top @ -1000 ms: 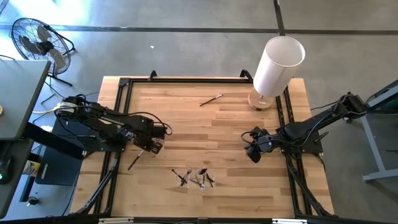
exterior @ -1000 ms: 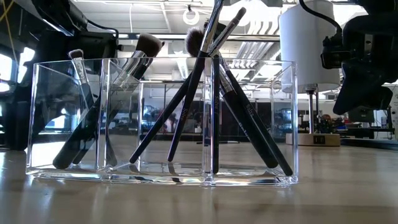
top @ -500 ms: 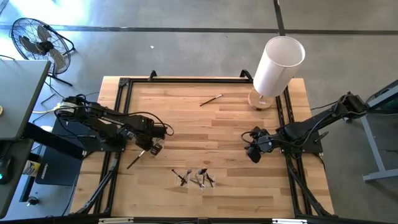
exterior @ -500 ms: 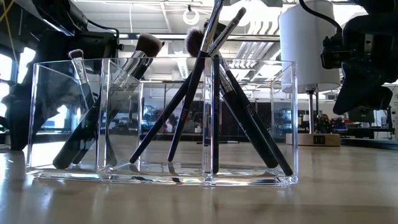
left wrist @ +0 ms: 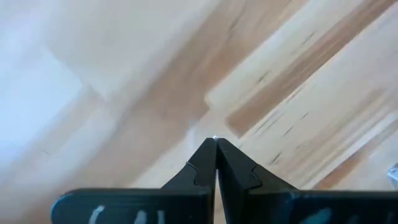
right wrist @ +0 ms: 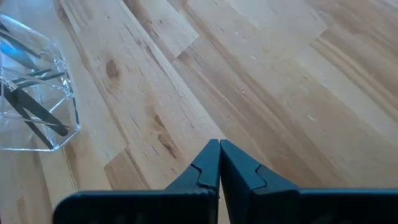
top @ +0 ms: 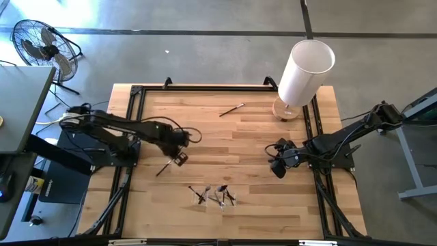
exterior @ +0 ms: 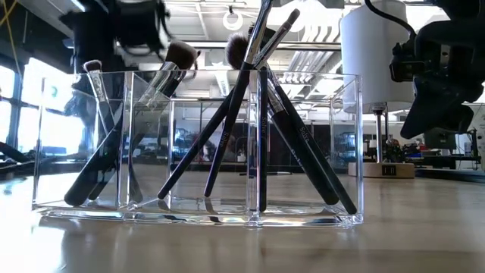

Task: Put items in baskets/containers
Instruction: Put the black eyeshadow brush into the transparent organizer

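Observation:
The clear holder (top: pixel 215 195) stands near the table's near edge, and several dark brushes (exterior: pixel 227 136) lean in its compartments. It also shows in the right wrist view as the clear holder (right wrist: pixel 31 106). My left gripper (top: pixel 179 158) is left of and beyond the holder, shut on a dark brush (top: pixel 164 168). Another brush (top: pixel 232 109) lies flat on the far part of the table. My right gripper (top: pixel 278 166) waits shut at the table's right side, touching nothing. My left gripper holds the dark brush by one end (top: pixel 174 162), pinched between the shut fingers (left wrist: pixel 205 165). The rest of the brush slants out from the gripper toward the table's near-left. The wrist view shows only a bright speck at the fingertips, so the exact place of contact is hidden.
A tall white cylinder (top: pixel 305 72) on a round wooden base stands at the far right corner. A black frame (top: pixel 136 92) runs along the table's edges. Bare wood lies between the two grippers and beyond the holder. A fan (top: pixel 41 44) stands on the floor off the table.
My left gripper has moved toward the table's right and risen, as the low view shows its arm higher. The dark brush has gone with it, shifting right from where it lay at the near-left, still slanting the same way.

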